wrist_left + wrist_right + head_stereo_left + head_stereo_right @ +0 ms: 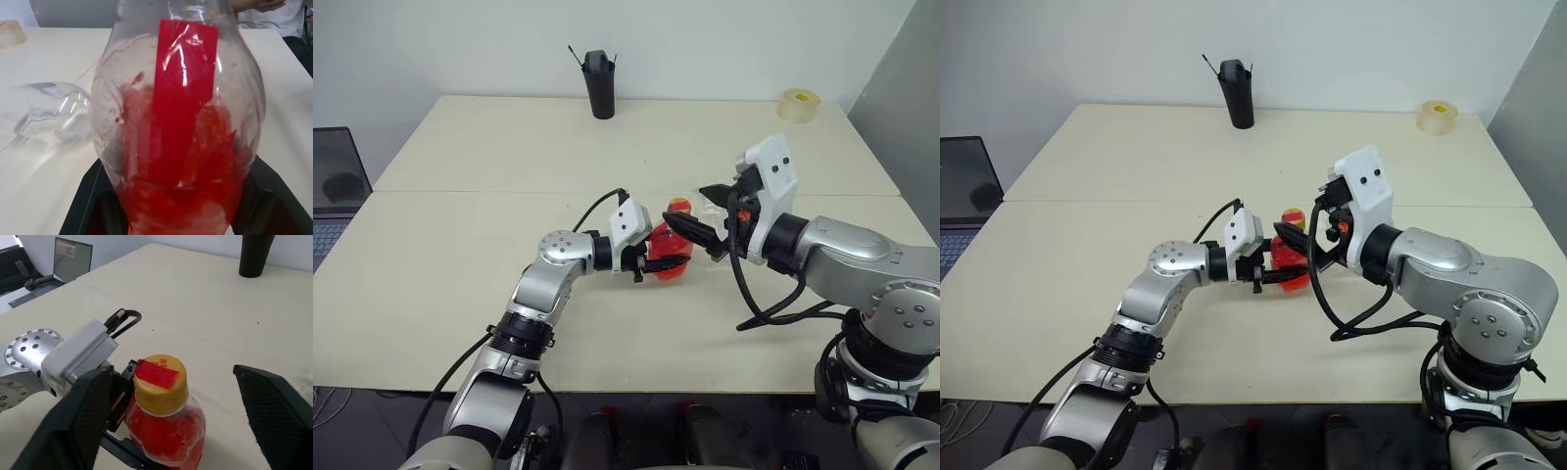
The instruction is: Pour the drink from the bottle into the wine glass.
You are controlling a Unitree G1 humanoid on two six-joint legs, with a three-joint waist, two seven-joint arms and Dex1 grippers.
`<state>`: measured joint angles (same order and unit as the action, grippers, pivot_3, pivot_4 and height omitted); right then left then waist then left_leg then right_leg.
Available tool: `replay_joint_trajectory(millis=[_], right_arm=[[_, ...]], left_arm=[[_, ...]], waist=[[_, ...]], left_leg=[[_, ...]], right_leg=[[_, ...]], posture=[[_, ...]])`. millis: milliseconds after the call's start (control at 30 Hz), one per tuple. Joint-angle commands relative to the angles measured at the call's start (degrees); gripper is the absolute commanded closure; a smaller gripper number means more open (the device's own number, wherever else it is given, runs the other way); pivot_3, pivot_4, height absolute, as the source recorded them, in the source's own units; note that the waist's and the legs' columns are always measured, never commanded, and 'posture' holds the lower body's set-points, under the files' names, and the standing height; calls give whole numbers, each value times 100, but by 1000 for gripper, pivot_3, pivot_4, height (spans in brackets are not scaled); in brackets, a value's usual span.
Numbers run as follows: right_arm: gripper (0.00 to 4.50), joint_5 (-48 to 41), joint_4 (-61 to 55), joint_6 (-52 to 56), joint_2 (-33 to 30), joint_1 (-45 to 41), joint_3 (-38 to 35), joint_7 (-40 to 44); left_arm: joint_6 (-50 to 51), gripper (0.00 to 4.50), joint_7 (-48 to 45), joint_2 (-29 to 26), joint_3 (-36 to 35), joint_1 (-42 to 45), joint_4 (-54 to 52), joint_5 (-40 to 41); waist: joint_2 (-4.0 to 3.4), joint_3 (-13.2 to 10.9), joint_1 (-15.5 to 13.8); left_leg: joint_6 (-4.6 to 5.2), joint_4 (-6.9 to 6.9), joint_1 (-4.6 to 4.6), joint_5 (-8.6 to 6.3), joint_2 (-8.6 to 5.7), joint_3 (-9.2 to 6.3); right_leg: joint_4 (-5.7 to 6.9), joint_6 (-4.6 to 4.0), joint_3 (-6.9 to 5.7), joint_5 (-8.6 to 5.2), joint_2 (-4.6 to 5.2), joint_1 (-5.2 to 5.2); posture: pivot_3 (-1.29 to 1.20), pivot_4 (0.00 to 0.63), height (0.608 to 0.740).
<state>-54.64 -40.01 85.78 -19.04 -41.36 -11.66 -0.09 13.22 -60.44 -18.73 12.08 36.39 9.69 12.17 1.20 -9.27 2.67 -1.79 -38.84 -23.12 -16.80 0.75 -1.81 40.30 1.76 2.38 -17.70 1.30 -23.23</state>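
Your left end effector [668, 262] grips the bottle [673, 257] upright mid-tabletop; the right end effector [168, 416] hangs wide around its yellow cap [161, 382]. Uncapping comes next: close squarely, twist. Glass [51, 111] lies just beside.

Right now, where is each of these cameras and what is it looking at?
Eye views: on the head, looking down over both arms at the table.
Left wrist view: close behind the bottle; its black fingers flank it.
Right wrist view: above the bottle's cap, between its open fingers.
Shared: the bottle, held by the left gripper.
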Motion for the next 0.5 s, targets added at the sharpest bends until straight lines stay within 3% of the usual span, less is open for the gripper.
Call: replay_joint_trajectory(millis=[33,433,500], right_arm=[[1587,36,-64,-68,-3,-79,-18,6],[1627,167,-16,-79,24,-113,125,28],[2010,216,3,-96,39,-118,145,32]], left_arm=[[-132,2452,38,30,-38,136,-160,40],[-182,2471,105,37,-19,146,-113,3],[-182,2506,103,36,-14,129,-126,4]], waist=[[0,0,0],[0,0,0],[0,0,0]], left_leg=[[0,0,0,0,0,0],[0,1,0,0,0,0],[0,1,0,0,0,0]], right_leg=[[0,0,0,0,0,0],[-1,0,-1,0,0,0],[-1,0,-1,0,0,0]], posture=[[0,150,740],[0,150,740],[0,150,740]])
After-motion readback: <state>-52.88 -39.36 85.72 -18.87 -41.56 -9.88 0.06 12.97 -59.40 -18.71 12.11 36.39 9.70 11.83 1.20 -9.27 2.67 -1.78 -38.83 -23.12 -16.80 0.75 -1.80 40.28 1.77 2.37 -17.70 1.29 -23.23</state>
